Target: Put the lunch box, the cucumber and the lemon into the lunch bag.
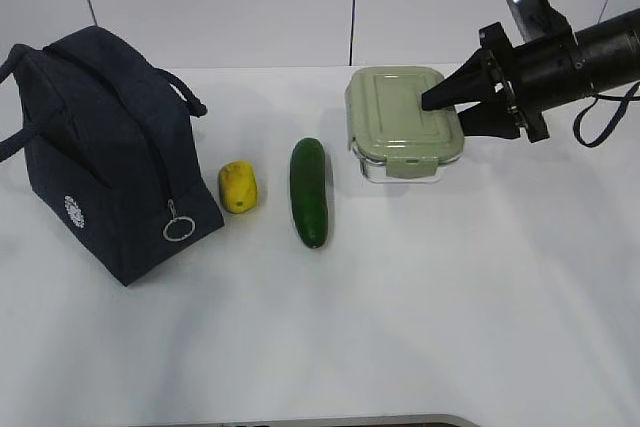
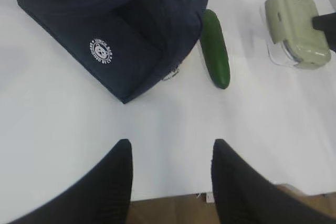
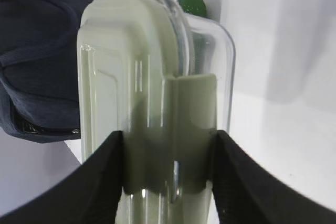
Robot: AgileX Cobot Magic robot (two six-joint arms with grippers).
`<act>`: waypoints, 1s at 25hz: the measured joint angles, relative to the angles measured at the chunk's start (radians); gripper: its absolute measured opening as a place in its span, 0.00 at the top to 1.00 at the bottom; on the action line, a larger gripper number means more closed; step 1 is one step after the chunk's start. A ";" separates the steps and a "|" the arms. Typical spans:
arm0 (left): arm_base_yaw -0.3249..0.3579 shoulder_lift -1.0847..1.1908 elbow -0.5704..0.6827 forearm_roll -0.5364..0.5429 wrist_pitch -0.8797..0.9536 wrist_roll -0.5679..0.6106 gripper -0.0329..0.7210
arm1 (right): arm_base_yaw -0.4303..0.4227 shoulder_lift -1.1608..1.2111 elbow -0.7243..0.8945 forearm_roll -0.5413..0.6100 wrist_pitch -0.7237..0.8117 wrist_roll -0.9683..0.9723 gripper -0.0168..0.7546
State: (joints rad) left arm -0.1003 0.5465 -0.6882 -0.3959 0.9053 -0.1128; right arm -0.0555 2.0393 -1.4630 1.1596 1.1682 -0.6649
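Lunch box (image 1: 405,123) is held above the white table (image 1: 450,307) at about two o'clock from the table's middle, its sage-green lid on. The right gripper (image 1: 448,105) reaches in from three o'clock, one jaw over the lid and one at the box's right end; the wrist view shows both jaws pressed against the end clip, clamped on it. The cucumber (image 1: 309,191) lies near centre, the lemon (image 1: 239,187) just beside it at nine o'clock, touching the lunch bag (image 1: 100,147). The left gripper (image 2: 170,169) hangs over bare table, jaws apart and holding nothing.
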 joint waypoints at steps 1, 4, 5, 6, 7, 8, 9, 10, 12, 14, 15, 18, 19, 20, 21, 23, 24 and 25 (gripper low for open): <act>0.000 0.046 0.000 -0.007 -0.031 0.000 0.51 | 0.000 0.000 0.000 0.010 0.000 0.002 0.49; 0.000 0.179 -0.028 -0.018 -0.106 0.000 0.51 | 0.005 0.000 0.000 0.029 0.000 0.004 0.49; 0.000 0.225 -0.045 -0.019 -0.117 0.000 0.51 | 0.009 0.000 0.000 0.036 0.000 0.004 0.49; 0.000 0.261 -0.068 -0.020 -0.125 0.000 0.51 | 0.013 0.000 0.000 0.044 0.000 0.006 0.49; 0.000 0.304 -0.094 -0.020 -0.133 0.000 0.51 | 0.020 0.000 0.000 0.049 0.000 0.006 0.49; 0.000 0.348 -0.118 -0.021 -0.137 0.002 0.51 | 0.027 0.000 0.000 0.058 0.000 0.006 0.49; 0.000 0.390 -0.148 -0.021 -0.139 0.004 0.51 | 0.030 0.000 0.000 0.067 0.000 0.006 0.49; 0.000 0.425 -0.179 -0.021 -0.142 0.005 0.51 | 0.035 0.000 0.002 0.074 0.000 0.006 0.49; 0.000 0.512 -0.232 -0.021 -0.144 0.006 0.51 | 0.037 0.000 0.002 0.093 0.000 0.006 0.49; 0.000 0.591 -0.281 -0.036 -0.144 0.007 0.51 | 0.037 0.000 0.002 0.115 0.000 0.006 0.49; 0.000 0.631 -0.298 -0.052 -0.146 0.007 0.51 | 0.037 0.000 0.002 0.125 0.000 0.006 0.49; 0.000 0.731 -0.349 -0.084 -0.161 0.007 0.51 | 0.038 0.000 0.002 0.141 -0.002 0.006 0.49; 0.000 0.759 -0.359 -0.088 -0.174 0.007 0.51 | 0.038 0.000 0.002 0.146 -0.002 0.006 0.49; 0.000 0.785 -0.369 -0.090 -0.187 0.007 0.51 | 0.042 0.000 0.002 0.151 -0.002 0.006 0.49; 0.000 0.805 -0.379 -0.092 -0.200 0.007 0.51 | 0.048 0.000 0.002 0.156 -0.002 0.006 0.49; 0.000 0.850 -0.390 -0.094 -0.239 0.007 0.51 | 0.062 0.000 0.002 0.168 -0.002 0.006 0.49; 0.000 0.868 -0.397 -0.096 -0.254 0.007 0.51 | 0.072 0.000 0.000 0.173 -0.002 0.006 0.49; 0.000 0.891 -0.404 -0.096 -0.265 0.007 0.51 | 0.081 0.000 -0.003 0.174 -0.002 0.006 0.49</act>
State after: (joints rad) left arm -0.1003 1.4378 -1.0921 -0.4918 0.6400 -0.1061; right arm 0.0255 2.0393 -1.4664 1.3331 1.1661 -0.6585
